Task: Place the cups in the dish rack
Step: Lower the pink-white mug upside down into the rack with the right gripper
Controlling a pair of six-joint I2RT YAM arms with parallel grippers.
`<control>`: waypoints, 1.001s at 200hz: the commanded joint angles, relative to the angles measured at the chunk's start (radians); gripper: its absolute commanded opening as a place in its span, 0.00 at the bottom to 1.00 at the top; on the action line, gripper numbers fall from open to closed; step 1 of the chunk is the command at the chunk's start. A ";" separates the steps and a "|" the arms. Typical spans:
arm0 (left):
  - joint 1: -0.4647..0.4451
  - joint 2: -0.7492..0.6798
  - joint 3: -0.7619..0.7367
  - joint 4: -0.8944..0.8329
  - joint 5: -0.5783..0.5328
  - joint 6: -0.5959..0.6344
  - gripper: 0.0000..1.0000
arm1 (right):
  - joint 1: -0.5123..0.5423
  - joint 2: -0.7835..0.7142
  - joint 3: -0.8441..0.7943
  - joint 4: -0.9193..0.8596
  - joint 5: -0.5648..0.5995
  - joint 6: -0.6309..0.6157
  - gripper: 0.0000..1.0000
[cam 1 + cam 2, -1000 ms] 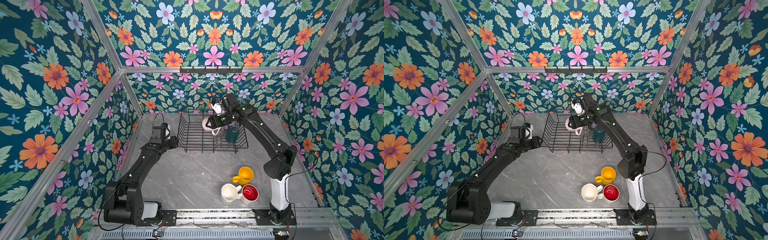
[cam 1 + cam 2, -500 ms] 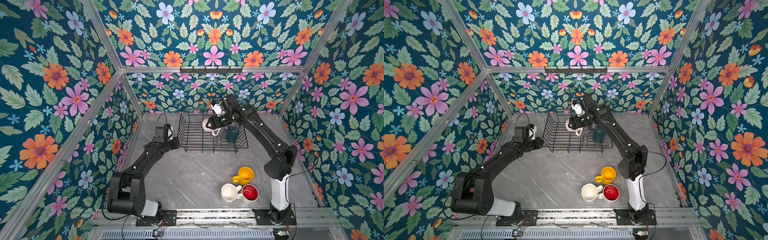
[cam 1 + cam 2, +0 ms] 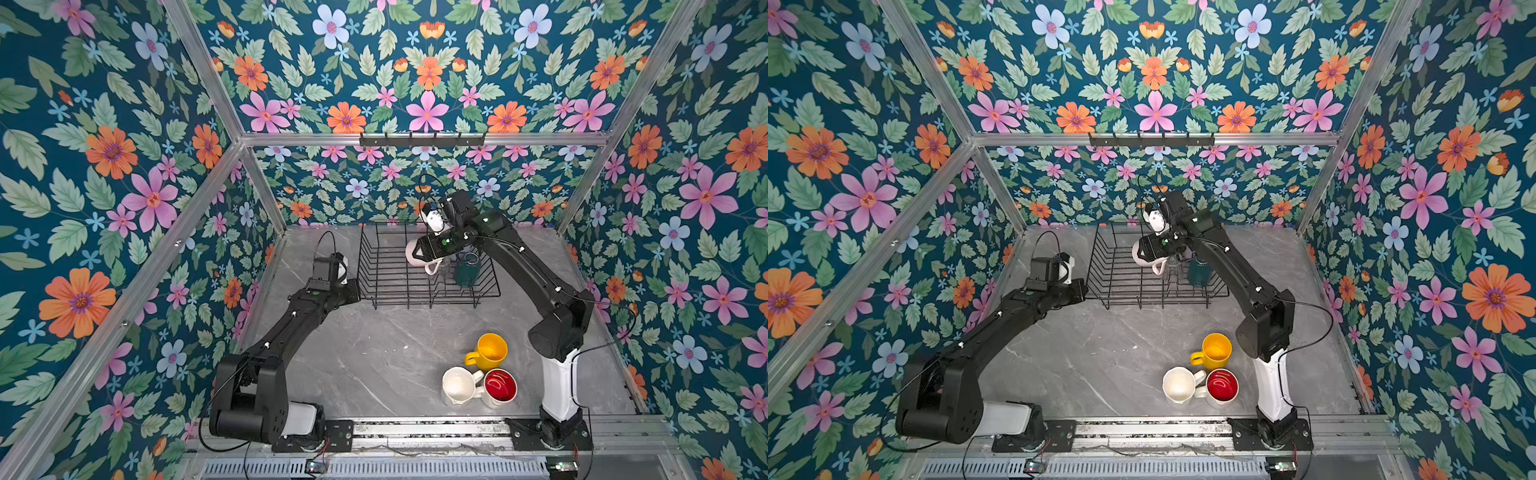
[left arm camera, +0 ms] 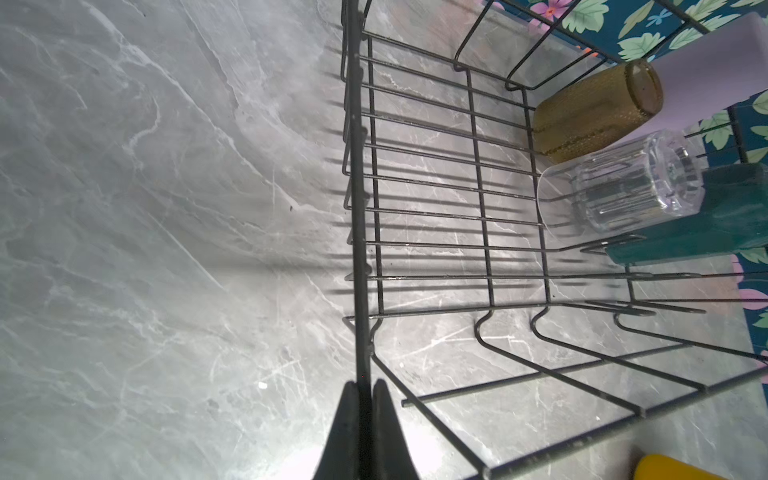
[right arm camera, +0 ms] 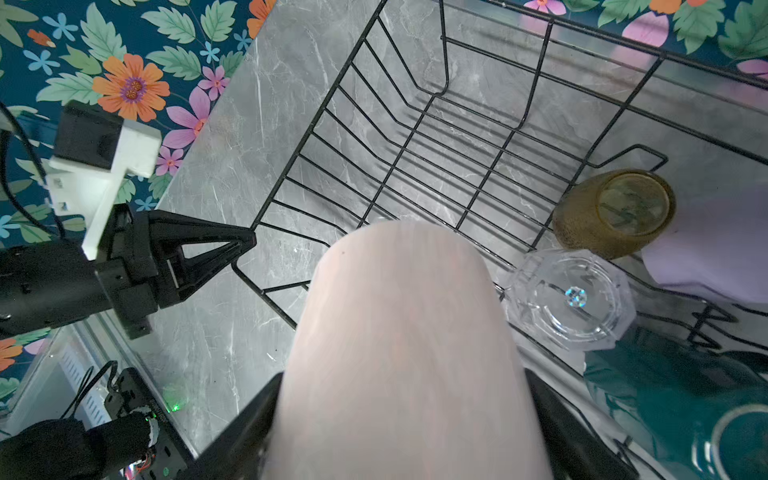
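The black wire dish rack (image 3: 386, 284) (image 3: 1121, 286) stands at the back of the table. My left gripper (image 4: 365, 388) (image 3: 355, 289) is shut on the rim wire at the rack's front left corner. My right gripper (image 5: 399, 415) is shut on the pale pink mug (image 5: 399, 324) (image 3: 412, 258), held over the rack's middle. Upside down in the rack's right end stand the olive-brown glass (image 5: 615, 212), the clear glass (image 5: 569, 299), the dark teal mug (image 5: 685, 395) and the lilac tumbler (image 5: 715, 249). The yellow mug (image 3: 490, 351), white faceted mug (image 3: 457, 384) and red-lined mug (image 3: 500, 384) sit on the table.
The three loose mugs cluster at the front right, close to the right arm's base (image 3: 559, 399). Flowered walls enclose the grey marble table (image 3: 374, 357) on three sides. The rack's left half (image 5: 415, 158) holds nothing.
My left gripper has moved down to the rack's front left corner and shut on its rim wire. The right arm and the pink mug have stayed put.
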 commanded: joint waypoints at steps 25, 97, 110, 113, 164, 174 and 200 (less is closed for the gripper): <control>-0.033 -0.072 -0.063 0.015 0.045 -0.007 0.00 | 0.001 -0.018 0.008 0.006 0.034 -0.021 0.00; -0.127 -0.189 -0.139 0.011 0.013 -0.075 0.00 | 0.042 0.094 0.159 -0.152 0.146 -0.065 0.00; -0.133 -0.204 -0.149 0.003 0.002 -0.082 0.00 | 0.051 0.126 0.200 -0.185 0.169 -0.071 0.00; -0.135 -0.207 -0.151 0.001 -0.001 -0.084 0.00 | 0.050 0.133 0.210 -0.192 0.174 -0.072 0.00; -0.149 -0.251 -0.196 0.011 -0.016 -0.112 0.00 | 0.063 0.247 0.337 -0.273 0.243 -0.092 0.00; -0.151 -0.257 -0.200 0.012 -0.016 -0.118 0.00 | 0.064 0.265 0.354 -0.286 0.255 -0.094 0.00; -0.155 -0.269 -0.210 0.026 -0.019 -0.133 0.00 | 0.065 0.301 0.362 -0.294 0.278 -0.103 0.00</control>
